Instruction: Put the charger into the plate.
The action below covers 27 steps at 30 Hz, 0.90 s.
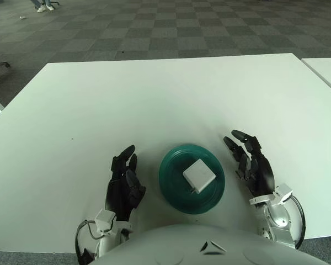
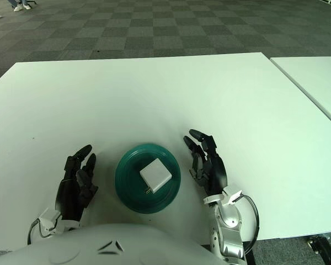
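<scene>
A white square charger lies in the middle of a dark green plate near the table's front edge. My left hand shows to the left of the plate, fingers relaxed and holding nothing. My right hand shows to the right of the plate, fingers spread and holding nothing. Neither hand touches the plate or the charger.
The white table stretches away behind the plate. A second white table stands at the right, with a gap between them. Grey checkered carpet lies beyond the far edge.
</scene>
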Tool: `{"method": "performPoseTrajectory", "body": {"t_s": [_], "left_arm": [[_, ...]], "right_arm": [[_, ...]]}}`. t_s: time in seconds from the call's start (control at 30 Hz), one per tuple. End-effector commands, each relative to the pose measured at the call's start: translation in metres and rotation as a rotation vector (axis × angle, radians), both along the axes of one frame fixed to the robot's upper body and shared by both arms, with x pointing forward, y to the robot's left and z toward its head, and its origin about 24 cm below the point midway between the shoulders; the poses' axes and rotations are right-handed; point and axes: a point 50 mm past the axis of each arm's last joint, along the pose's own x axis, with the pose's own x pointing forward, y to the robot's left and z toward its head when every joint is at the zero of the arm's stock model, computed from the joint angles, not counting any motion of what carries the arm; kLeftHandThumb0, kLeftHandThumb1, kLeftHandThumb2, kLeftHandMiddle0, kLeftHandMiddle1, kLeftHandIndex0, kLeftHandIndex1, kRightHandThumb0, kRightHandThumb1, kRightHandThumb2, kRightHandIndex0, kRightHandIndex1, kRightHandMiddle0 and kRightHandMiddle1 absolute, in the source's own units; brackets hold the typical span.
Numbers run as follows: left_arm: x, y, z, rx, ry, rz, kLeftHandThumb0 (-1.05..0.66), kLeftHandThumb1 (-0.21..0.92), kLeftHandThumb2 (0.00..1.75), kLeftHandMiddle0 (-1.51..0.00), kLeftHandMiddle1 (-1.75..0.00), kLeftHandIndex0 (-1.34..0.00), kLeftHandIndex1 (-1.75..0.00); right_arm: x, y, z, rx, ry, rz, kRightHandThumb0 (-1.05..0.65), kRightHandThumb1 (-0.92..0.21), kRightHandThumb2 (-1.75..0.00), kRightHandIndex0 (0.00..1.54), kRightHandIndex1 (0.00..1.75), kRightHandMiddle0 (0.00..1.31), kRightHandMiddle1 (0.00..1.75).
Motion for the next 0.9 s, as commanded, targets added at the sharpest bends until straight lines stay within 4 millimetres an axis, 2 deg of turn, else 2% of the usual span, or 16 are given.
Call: {"method": "performPoseTrajectory", "body": {"t_s": [0.0,0.3,0.67,0.87], "left_arm": [[-0.0044,0.0017,-0.0017,0.014,0.024,-0.001,-0.91,0.92,1.05,-0.3,-0.01,0.0,-0.8],[-0.0063,0.0026,0.0,0.031,0.024,0.012,-0.91,0.92,1.05,-0.26,0.0,0.0,-0.75],[-0.0067,0.0038,-0.0009,0.031,0.027,0.02,-0.92,0.92,1.04,-0.27,0.0,0.0,-0.8],[-0.0054,0.0037,-0.0012,0.024,0.028,0.016,-0.91,0.92,1.04,-0.27,0.0,0.0,-0.76]], "right_arm": [[-0.0083,0.0033,-0.017,-0.002,0.099,-0.012,-0.86,-0.92,-0.74,0.24,0.18,0.0,0.7],[-0.009,0.0018,-0.0154,-0.056,0.103,-0.03,-0.85,-0.92,-0.73,0.25,0.16,0.0,0.67],[-0.0081,0.001,-0.0179,-0.088,0.099,-0.024,-0.83,-0.92,-0.77,0.28,0.13,0.0,0.71],[-0.0086,0.0023,-0.0175,-0.103,0.086,-0.02,-0.81,-0.92,-0.79,0.29,0.12,0.0,0.68]]}}
